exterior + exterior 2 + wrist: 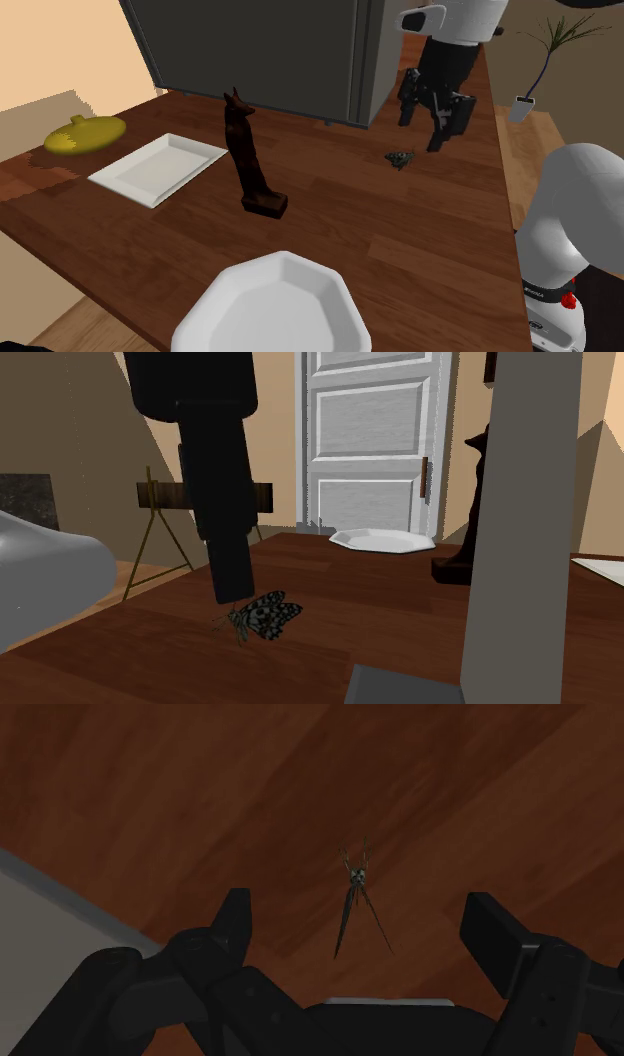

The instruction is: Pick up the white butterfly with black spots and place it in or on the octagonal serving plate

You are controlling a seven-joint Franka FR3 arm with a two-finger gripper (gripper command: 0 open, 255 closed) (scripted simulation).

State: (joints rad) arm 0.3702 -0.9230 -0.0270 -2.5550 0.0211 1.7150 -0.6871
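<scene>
**Butterfly beneath the open claw, pick not yet made**

Shoulder view: the butterfly (401, 158) lies on the bench (400, 250). The claw (421, 135) hangs just above it, jaws wide apart and holding nothing. The plate (275, 305) sits well apart, at the bench's near edge. I judge this to be the approach before the grasp.

Second exterior view: one black finger (230, 552) ends just above and beside the butterfly without touching it. The wings are half raised off the wood.

Wrist view: the butterfly shows edge-on between the two fingers, near the middle of the gap, and neither finger touches it. The next move calls for a straight descent until the fingertips flank the wings, then a gentle close. The wings look thin, so the claw probably has to go nearly down to the bench.
</scene>
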